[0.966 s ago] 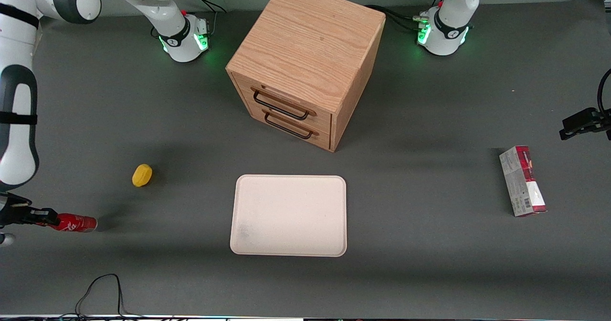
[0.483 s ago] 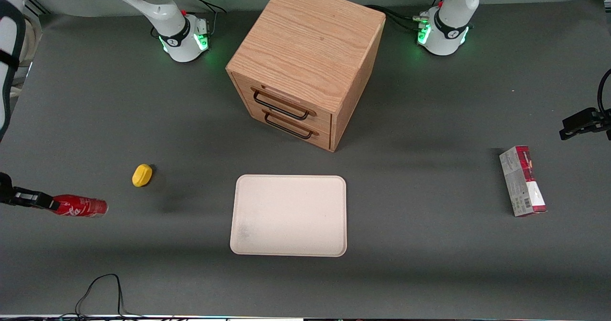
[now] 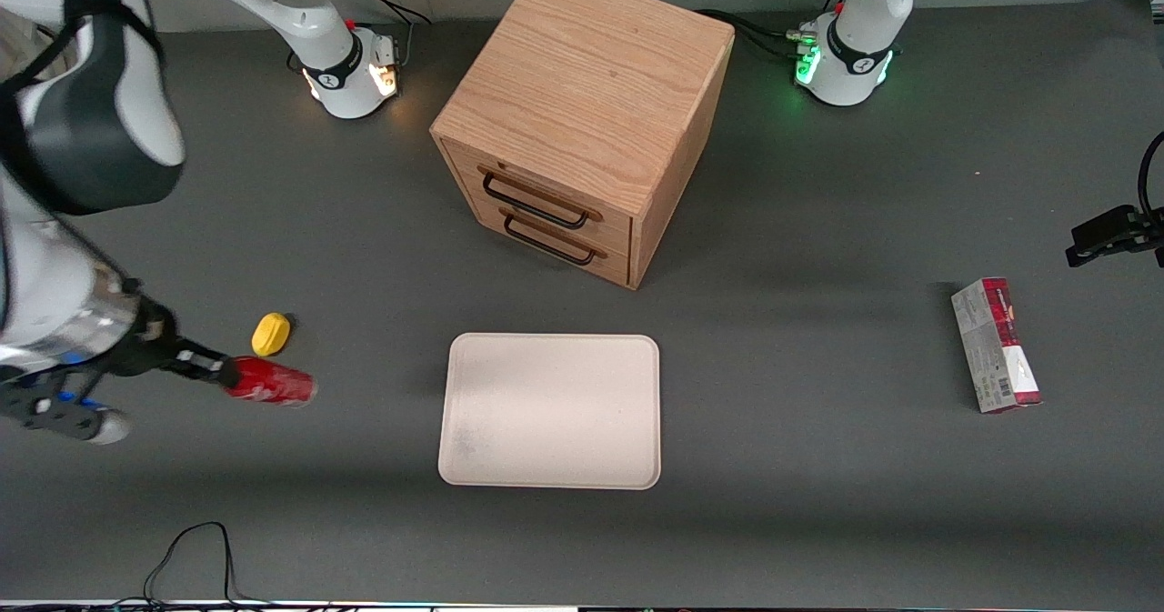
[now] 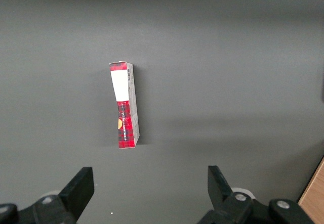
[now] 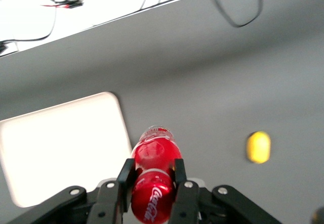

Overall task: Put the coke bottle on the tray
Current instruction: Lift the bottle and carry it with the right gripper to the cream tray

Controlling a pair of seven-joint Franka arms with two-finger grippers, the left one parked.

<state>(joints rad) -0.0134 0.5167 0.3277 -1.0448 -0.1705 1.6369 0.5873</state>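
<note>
The coke bottle [image 3: 271,382], glossy red with white script, hangs upright above the table, and my gripper [image 3: 224,372] is shut on it. In the right wrist view the black fingers [image 5: 126,175] clamp both sides of the coke bottle [image 5: 154,155]. The cream-beige tray [image 3: 549,409] lies flat in front of the drawer cabinet, nearer the front camera, with nothing on it. The bottle hangs apart from the tray, toward the working arm's end of the table. The tray [image 5: 61,143] also shows in the right wrist view.
A wooden two-drawer cabinet [image 3: 582,121] stands mid-table, farther from the front camera than the tray. A small yellow object [image 3: 270,334] lies on the table close to the bottle. A red-and-grey carton [image 3: 995,345] lies toward the parked arm's end. A black cable [image 3: 191,548] loops near the table's front edge.
My gripper has carried the coke bottle sideways toward the tray, from the table's end to just past the yellow object. More of the arm has swung into view.
</note>
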